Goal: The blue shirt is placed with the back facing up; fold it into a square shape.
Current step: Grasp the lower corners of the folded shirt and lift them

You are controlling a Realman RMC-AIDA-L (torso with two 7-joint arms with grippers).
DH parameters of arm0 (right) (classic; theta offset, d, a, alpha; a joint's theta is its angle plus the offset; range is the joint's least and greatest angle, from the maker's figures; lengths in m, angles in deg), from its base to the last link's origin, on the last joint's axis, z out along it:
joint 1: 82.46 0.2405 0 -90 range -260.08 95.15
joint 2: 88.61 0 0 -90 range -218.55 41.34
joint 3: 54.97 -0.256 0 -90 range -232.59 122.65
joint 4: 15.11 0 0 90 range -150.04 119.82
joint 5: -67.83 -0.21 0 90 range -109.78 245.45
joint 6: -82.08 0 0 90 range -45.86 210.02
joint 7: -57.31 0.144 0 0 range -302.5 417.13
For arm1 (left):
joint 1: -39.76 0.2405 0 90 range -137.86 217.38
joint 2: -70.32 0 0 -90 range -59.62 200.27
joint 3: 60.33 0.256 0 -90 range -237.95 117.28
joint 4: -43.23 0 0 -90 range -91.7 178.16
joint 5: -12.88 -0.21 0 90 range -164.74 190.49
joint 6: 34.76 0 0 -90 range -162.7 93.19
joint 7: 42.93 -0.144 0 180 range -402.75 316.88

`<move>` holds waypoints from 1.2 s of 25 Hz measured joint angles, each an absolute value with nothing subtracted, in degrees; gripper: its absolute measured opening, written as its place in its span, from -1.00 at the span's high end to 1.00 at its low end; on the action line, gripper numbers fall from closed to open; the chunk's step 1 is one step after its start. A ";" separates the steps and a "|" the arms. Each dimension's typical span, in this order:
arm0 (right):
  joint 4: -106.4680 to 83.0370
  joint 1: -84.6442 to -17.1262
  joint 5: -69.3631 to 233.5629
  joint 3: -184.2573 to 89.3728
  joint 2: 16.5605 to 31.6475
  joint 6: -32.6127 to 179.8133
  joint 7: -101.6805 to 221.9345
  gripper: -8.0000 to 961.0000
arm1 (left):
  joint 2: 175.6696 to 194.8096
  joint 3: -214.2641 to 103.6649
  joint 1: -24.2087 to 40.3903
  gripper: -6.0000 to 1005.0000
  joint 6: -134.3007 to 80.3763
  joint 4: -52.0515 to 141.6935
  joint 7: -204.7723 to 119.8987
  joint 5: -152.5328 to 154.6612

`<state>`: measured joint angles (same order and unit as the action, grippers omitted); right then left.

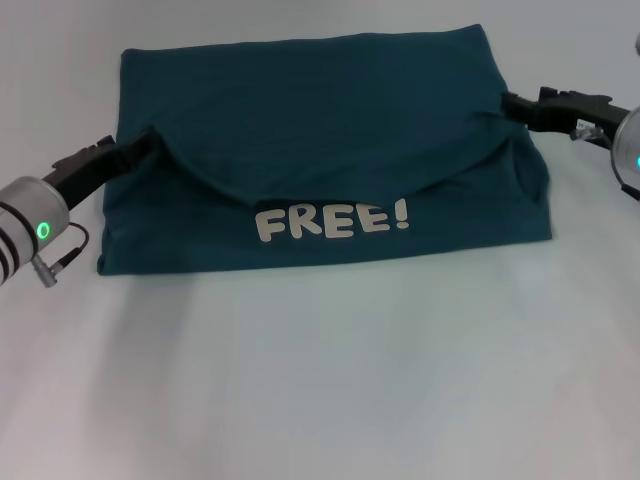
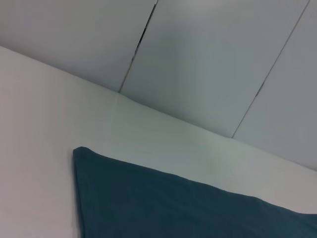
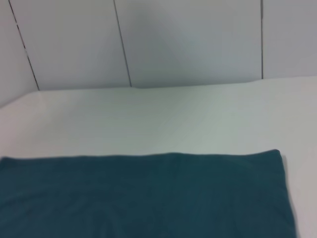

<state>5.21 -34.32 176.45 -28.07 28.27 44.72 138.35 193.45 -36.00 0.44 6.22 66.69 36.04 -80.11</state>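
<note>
Left gripper [image 1: 143, 150]: at the shirt's left edge, tips above the cloth fold. The cloth draws toward it, but can't tell how wide the fingers stand or whether they hold the fabric.

Blue shirt [image 1: 320, 110]: flat on the white table [image 1: 320, 380], centre of the head view, already a wide rectangle. A folded-over layer lies in a curve between the two grippers; white "FREE!" lettering [image 1: 332, 221] shows below that curve, near the front edge. Left wrist view catches one corner of it [image 2: 79, 151]; right wrist view shows a far edge w/ a squared corner [image 3: 277, 153].

Right gripper [image 1: 508, 103]: at the shirt's right edge, a bit farther back than the left one, tips also above the cloth — this one over half open and still opening.

Risk, sag: if the arms move the folded layer w/o tension it likely lands wrinkled or bunched.

Risk, skew: the grippers aren't level front-to-back — uneven travel would prob. give a slanted fold, not a square.

Risk, slip: a thin pinch on one side at the next grasp could let go and drop that corner early.

Risk, drag: pulling too low may shift the bottom layers across the table.
</note>
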 joint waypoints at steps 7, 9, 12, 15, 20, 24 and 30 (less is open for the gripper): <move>9.11 -38.00 176.84 -27.73 27.52 34.89 146.04 -0.29 | 193.49 -30.54 5.72 -0.33 13.68 71.87 39.03 -80.31; 10.17 -39.57 176.84 -27.62 27.26 30.93 148.38 -0.32 | 193.71 -29.28 7.58 -0.34 16.31 73.67 39.09 -80.31; 11.83 -41.74 176.92 -27.24 26.92 25.17 152.36 -0.36 | 193.92 -28.32 9.83 -0.34 18.62 75.62 39.09 -80.41; 13.10 -43.73 177.01 -25.75 26.40 19.43 156.09 -0.40 | 193.99 -27.85 11.58 -0.34 19.52 77.02 38.89 -80.74; 14.84 -46.34 177.02 -25.16 25.94 12.63 158.53 -0.66 | 194.03 -27.69 13.75 -0.34 20.31 79.38 38.56 -84.46; 14.85 -47.41 177.01 -25.10 25.47 9.72 158.66 -0.72 | 194.23 -27.82 14.71 -0.34 19.97 79.66 37.74 -88.02; 14.93 -48.30 177.01 -24.53 25.42 9.02 160.00 -0.75 | 194.49 -28.08 16.13 -0.35 20.29 79.67 37.33 -88.90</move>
